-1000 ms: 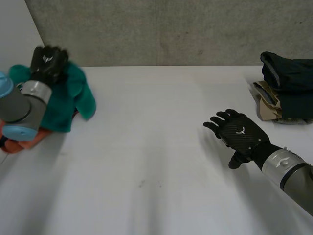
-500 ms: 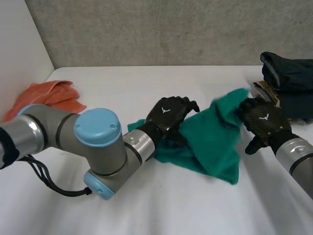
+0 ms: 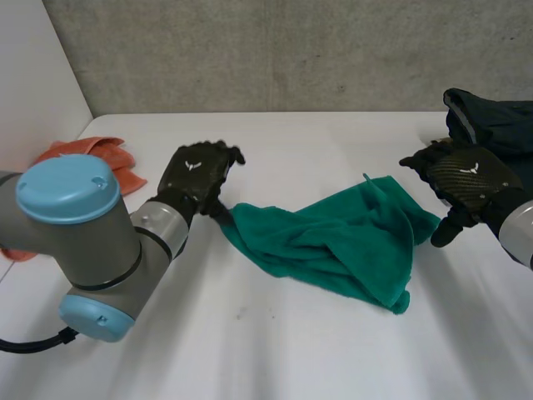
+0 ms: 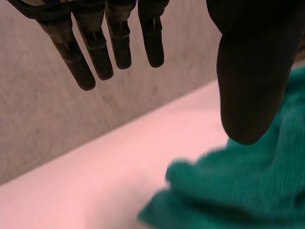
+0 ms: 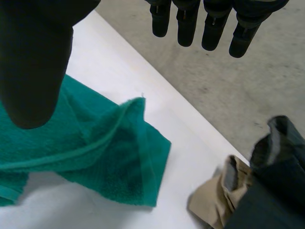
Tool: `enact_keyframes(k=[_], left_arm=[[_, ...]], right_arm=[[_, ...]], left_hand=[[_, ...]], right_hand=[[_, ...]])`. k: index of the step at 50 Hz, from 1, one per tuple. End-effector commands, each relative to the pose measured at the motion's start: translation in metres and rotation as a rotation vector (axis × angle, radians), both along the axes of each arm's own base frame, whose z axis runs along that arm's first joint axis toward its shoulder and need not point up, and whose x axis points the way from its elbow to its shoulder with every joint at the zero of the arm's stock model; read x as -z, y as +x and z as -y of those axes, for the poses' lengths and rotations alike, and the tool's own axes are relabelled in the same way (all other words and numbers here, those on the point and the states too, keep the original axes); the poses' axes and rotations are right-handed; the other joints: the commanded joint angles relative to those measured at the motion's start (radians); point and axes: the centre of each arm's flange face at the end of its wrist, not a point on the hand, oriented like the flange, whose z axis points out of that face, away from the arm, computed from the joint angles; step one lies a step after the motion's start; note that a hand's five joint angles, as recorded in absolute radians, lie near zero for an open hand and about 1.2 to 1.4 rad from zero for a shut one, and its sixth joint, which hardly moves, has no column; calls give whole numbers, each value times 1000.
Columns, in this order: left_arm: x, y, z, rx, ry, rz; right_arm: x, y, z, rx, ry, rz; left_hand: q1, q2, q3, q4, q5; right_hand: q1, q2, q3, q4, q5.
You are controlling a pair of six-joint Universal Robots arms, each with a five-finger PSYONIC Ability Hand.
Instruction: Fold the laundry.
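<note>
Loosely heaped green towel (image 3: 333,246), left hand (image 3: 196,172), right hand (image 3: 466,179) spread alongside

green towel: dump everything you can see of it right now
The towel is teal-green terry with a hemmed edge, lying crumpled and loosely doubled over on the white table, mid-table. One end tapers toward the left robot hand, the other bunches near the right robot hand. Both hands are open; neither grips it, and contact can't be told.
</note>
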Motion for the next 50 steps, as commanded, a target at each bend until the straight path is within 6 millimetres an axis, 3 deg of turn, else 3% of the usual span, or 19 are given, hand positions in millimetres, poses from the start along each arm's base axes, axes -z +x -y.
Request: enact_keyframes(k=[1, 5, 10, 18, 22, 24, 26, 27, 28, 30, 34, 36, 38, 40, 41, 43, 45, 47, 50], left_arm=[[35, 8, 28, -23, 11, 172], [52, 5, 50, -23, 12, 185], [69, -4, 63, 76, 35, 163], [84, -16, 61, 176, 80, 142], [89, -21, 62, 170, 105, 117], [90, -24, 62, 171, 117, 95], [90, -26, 62, 172, 117, 85], [89, -28, 63, 174, 113, 80], [87, -29, 63, 174, 106, 78], [82, -31, 66, 168, 85, 72], [59, -30, 85, 77, -3, 51], [27, -30, 101, -5, -117, 7], [1, -30, 111, -56, -215, -38], [-40, -25, 123, -112, -358, -112], [-54, -25, 124, -121, -404, -138], [-97, -19, 124, -144, -542, -217], [-119, -16, 122, -148, -609, -252], [-138, -15, 116, -141, -661, -279], [-137, -14, 110, -138, -640, -269]], right_arm=[[13, 16, 32, -133, -20, -144], [26, 37, 48, -241, -118, -287], [47, 60, 64, -360, -234, -446], [78, 66, 85, -442, -333, -595], [98, 68, 89, -476, -314, -586], [104, 69, 91, -485, -312, -584], [102, 71, 94, -489, -333, -577], [99, 72, 96, -487, -344, -574], [98, 73, 97, -486, -353, -571], [92, 76, 101, -477, -379, -560], [72, 79, 117, -416, -456, -512], [56, 81, 128, -370, -519, -474], [21, 81, 146, -248, -624, -385], [-6, 79, 156, -139, -697, -301], [-38, 76, 160, -35, -770, -189], [-67, 69, 159, 44, -823, -71], [-93, 60, 151, 80, -849, 73], [-98, 58, 143, 67, -822, 134], [-98, 57, 128, 40, -763, 188]], left_hand=[[-31, -5, -11, 7, 13], [-42, -17, -23, -5, 2], [-42, -17, -23, -5, 2], [-16, 10, 4, 21, 28], [124, 150, 144, 161, 168], [453, 478, 472, 490, 497], [676, 701, 695, 713, 720], [950, 976, 970, 987, 994], [967, 993, 987, 1004, 1011], [967, 993, 987, 1004, 1011], [967, 993, 987, 1004, 1011], [967, 993, 987, 1004, 1011], [967, 993, 987, 1004, 1011], [967, 993, 987, 1004, 1011], [967, 993, 987, 1004, 1011], [967, 993, 987, 1004, 1011], [967, 993, 987, 1004, 1011], [967, 993, 987, 1004, 1011], [967, 993, 987, 1004, 1011]], right_hand=[[-45, -40, -40, -42, -48], [-45, -40, -40, -42, -48], [-45, -40, -40, -42, -48], [-45, -40, -40, -42, -48], [6, 11, 11, 9, 3], [164, 169, 169, 167, 161], [718, 723, 723, 721, 715], [923, 928, 928, 927, 920], [1123, 1128, 1128, 1126, 1120], [1177, 1182, 1182, 1180, 1174], [1177, 1182, 1182, 1180, 1174], [1177, 1182, 1182, 1180, 1174], [1177, 1182, 1182, 1180, 1174], [1177, 1182, 1182, 1180, 1174], [1177, 1182, 1182, 1180, 1174], [1177, 1182, 1182, 1180, 1174], [1177, 1182, 1182, 1180, 1174], [1177, 1182, 1182, 1180, 1174], [1177, 1182, 1182, 1180, 1174]])
